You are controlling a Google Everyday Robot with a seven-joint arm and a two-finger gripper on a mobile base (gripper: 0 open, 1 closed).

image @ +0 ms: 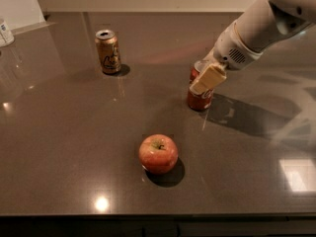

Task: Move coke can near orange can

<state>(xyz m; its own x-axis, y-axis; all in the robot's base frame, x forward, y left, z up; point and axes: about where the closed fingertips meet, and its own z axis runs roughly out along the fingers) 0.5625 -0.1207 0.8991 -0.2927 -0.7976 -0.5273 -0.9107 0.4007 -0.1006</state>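
Note:
The coke can [198, 100] is red with a silver top and stands upright on the dark counter [69, 132], right of centre. My gripper [206, 78] reaches in from the upper right on a white arm. It is right at the can's upper half, and its cream tip covers part of the can's front. The orange can [108, 52] is golden-orange with a dark and white emblem. It stands upright at the back left, well apart from the coke can.
A red apple [158, 153] sits in front of centre, nearer the front edge than both cans. A pale container [5, 32] stands at the far left edge. The arm's shadow falls to the right of the coke can.

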